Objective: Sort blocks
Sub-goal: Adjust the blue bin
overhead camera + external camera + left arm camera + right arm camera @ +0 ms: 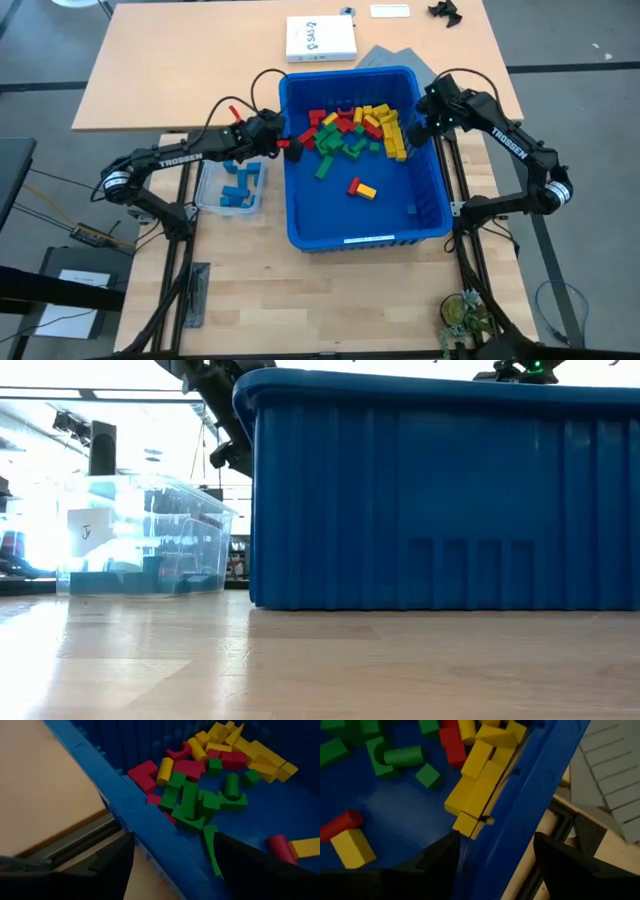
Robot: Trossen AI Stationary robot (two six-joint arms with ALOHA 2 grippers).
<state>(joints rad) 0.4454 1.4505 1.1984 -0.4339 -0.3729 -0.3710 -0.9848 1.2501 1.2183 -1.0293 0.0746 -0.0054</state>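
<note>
While reaching in from the left side, left gripper (283, 143) poised right over the left wall of the blue bin (300, 215), fingers apart and straddling that rim, one finger outside and one inside, nothing between them in the wrist view. Arm bent at the elbow, forearm angled in toward the bin. Over on the far side, right gripper (418, 128) parked above the right wall near the back corner, fingers likewise spread across the rim and empty, arm folded back toward its base. Blocks (355, 130) heaped in the back half of the bin: red and green toward the left, yellow banked up against the right wall just under the right gripper. One red and one yellow block (361, 188) lying apart from the heap, out on the bare blue floor nearer the front. Front half of the bin floor mostly open. Small clear tub (208, 200) sitting just beside the bin's left wall, below the left arm, blue pieces inside.
</note>
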